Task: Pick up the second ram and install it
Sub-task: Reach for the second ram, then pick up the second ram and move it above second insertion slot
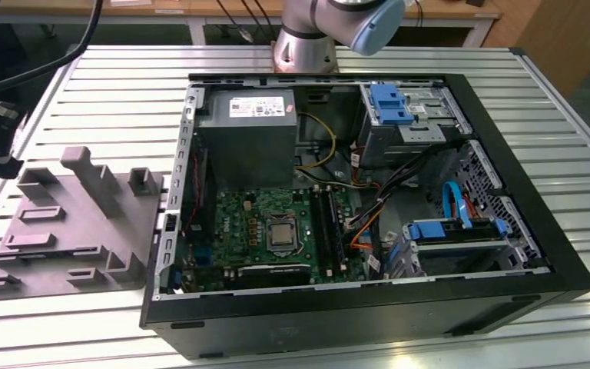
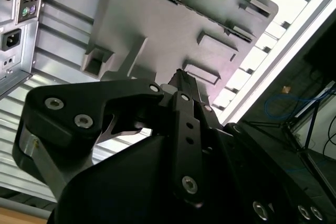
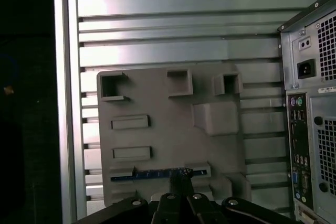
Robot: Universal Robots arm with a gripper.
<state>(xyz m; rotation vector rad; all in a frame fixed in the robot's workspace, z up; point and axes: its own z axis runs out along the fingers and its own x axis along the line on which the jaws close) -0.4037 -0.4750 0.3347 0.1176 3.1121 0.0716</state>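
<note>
Above the grey moulded plastic holder tray [image 3: 157,129] on the slatted metal bench [image 3: 157,24], my tool [image 3: 181,176] hangs with its fingers together, gripping nothing (as far as I can judge). The second ram [image 3: 152,173], a thin blue-green stick, lies in the tray's slot. I'm at the approach; grasping calls for parted fingers straddling its edge.

No words or numbers here can be read. A white sticker [image 1: 258,107] sits on the grey power box [image 1: 243,146] inside the case [image 1: 541,254] (it has a small bit of red on it), but its print is too tiny to make out. In the first wrist view, the back panel [image 3: 307,129] shows plugs and holes, and no print on it can be read.
</note>
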